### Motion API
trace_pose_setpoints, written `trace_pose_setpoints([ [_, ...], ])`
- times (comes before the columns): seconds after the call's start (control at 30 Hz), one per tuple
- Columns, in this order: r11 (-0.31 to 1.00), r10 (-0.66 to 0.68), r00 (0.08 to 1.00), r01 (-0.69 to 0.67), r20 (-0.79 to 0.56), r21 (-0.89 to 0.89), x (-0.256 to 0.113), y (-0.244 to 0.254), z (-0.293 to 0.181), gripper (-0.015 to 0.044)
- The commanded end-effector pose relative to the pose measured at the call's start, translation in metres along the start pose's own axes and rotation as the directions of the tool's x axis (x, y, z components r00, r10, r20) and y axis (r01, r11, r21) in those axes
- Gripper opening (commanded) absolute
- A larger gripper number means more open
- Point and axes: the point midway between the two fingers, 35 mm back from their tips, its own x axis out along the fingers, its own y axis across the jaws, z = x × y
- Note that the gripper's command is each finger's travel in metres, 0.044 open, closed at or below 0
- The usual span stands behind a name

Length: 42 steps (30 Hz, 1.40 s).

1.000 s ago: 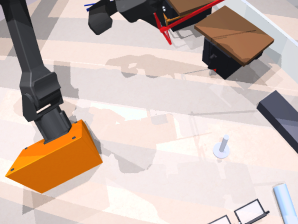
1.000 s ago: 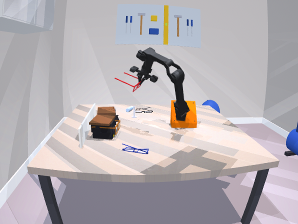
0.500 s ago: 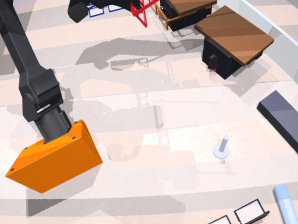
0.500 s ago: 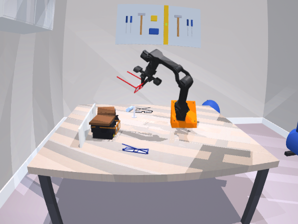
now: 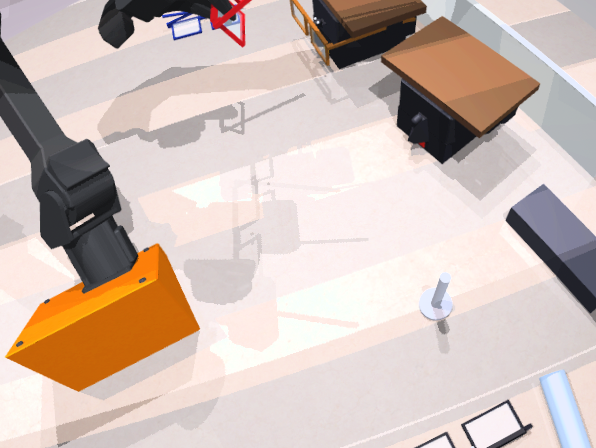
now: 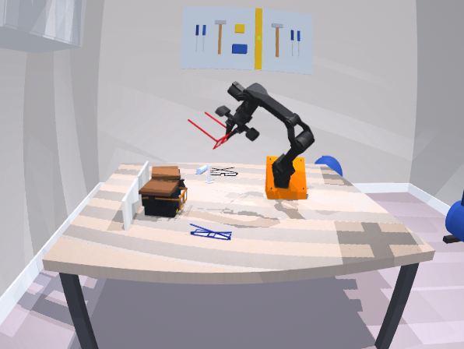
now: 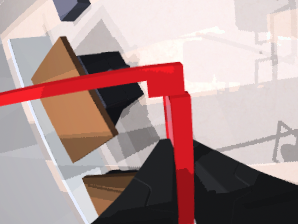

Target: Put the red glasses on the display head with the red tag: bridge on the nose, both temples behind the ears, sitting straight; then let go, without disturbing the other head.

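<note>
My gripper (image 5: 234,19) (image 6: 229,134) (image 7: 173,148) is shut on the red glasses (image 5: 243,35) (image 6: 202,130) (image 7: 183,130) at the front frame near the bridge. They hang high above the table, temples pointing away from the arm base, front frame tilted. The red-tag head (image 5: 425,120) (image 7: 107,75) is black under a brown slab; its small red tag (image 5: 422,144) shows low beside the nose. It is below and apart from the glasses, bare-faced. The other head (image 5: 372,52) (image 6: 159,206) stands beside it, wearing orange glasses (image 5: 327,55) (image 6: 183,199). The far temple is out of the wrist view.
A pale panel (image 5: 560,115) (image 6: 134,196) stands behind the heads. Blue glasses (image 5: 187,36) lie on the table. A small post stand (image 5: 442,290) (image 6: 209,181), dark block (image 5: 555,225) (image 7: 75,7), light-blue cylinder (image 5: 562,405) (image 6: 202,169) and black glasses (image 6: 237,174) are elsewhere.
</note>
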Motion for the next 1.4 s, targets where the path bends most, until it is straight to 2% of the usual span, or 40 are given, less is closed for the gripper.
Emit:
trace_pose_setpoints([
  [0.0,1.000,0.028,1.000,-0.027,-0.009,0.009,-0.004,-0.011,-0.009,0.0000],
  [0.93,0.983,0.174,0.981,-0.168,-0.087,0.080,-0.009,-0.097,-0.048,0.0000],
  [1.37,0.985,0.162,0.984,-0.157,-0.079,0.076,-0.009,-0.092,-0.046,0.0000],
])
